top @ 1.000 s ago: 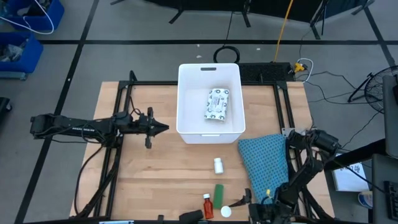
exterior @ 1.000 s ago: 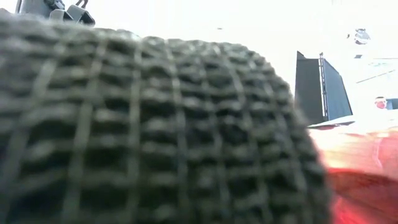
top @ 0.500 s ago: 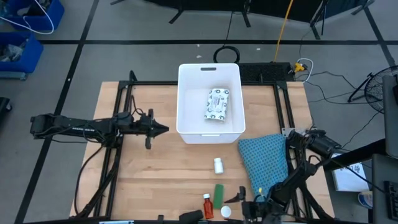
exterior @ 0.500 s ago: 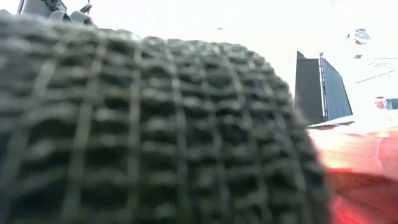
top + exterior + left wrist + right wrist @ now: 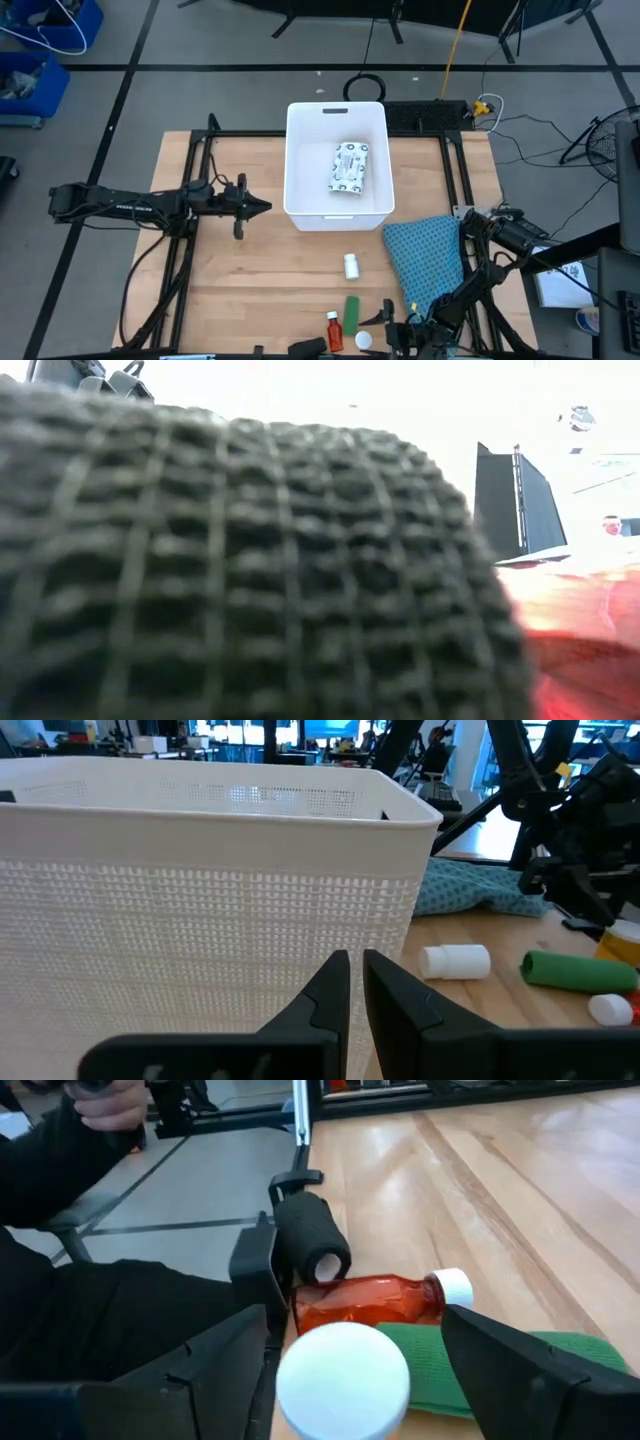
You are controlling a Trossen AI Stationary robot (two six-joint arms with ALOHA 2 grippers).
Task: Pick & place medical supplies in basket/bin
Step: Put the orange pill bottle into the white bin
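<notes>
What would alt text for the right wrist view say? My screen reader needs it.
The right gripper hangs open around a white round cap. Beyond it, on the wooden table, lie an orange-red bottle, a green box and a black roll.

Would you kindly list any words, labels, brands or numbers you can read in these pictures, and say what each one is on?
None can be read.
Flat white packet in the white tub: dark speckled print, too small to read.
Orange-red bottle, white bottle, green box: no legible label shows.
</notes>
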